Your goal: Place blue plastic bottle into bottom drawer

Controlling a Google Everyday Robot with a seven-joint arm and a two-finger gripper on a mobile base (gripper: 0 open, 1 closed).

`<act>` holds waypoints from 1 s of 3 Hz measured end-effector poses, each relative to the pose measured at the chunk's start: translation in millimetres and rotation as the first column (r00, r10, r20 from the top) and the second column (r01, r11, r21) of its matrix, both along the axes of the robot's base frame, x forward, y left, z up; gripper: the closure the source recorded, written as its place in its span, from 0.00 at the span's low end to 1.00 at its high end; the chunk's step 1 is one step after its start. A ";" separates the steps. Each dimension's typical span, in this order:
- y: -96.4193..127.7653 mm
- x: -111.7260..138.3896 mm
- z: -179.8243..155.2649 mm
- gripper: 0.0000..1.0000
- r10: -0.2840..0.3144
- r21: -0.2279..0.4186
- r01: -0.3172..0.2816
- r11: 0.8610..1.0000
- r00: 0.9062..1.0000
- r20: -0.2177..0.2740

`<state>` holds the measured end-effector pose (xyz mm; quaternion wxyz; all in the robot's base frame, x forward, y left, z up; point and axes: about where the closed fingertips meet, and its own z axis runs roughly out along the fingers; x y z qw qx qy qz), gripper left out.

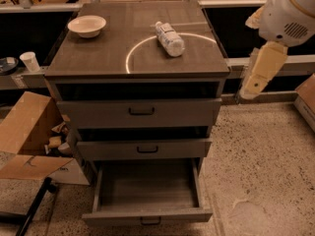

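Observation:
The blue plastic bottle (170, 38) lies on its side on the cabinet top, right of centre, its white cap pointing away from me, across a white ring marked on the surface. The bottom drawer (147, 215) is pulled out, and its grey wood-grain inside holds nothing. The two upper drawers (140, 112) are only slightly out. My open beige gripper shows below my white wrist at the upper right, to the right of the cabinet and apart from the bottle.
A cream bowl (87, 25) sits at the cabinet top's back left. An open cardboard box (24, 136) and a dark stand leg (34, 208) are on the floor to the left. A paper cup (30, 61) stands on a shelf at left. A box corner (307, 100) is at the right edge.

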<state>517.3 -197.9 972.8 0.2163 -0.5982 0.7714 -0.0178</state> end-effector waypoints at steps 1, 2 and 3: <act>31.5 73.8 -16.4 0.00 0.008 0.102 -0.008 0.995 1.000 0.001; 74.3 152.6 -56.5 0.00 0.041 0.194 -0.030 0.980 0.998 -0.052; 78.5 158.9 -61.8 0.00 0.039 0.208 -0.027 0.978 0.998 -0.054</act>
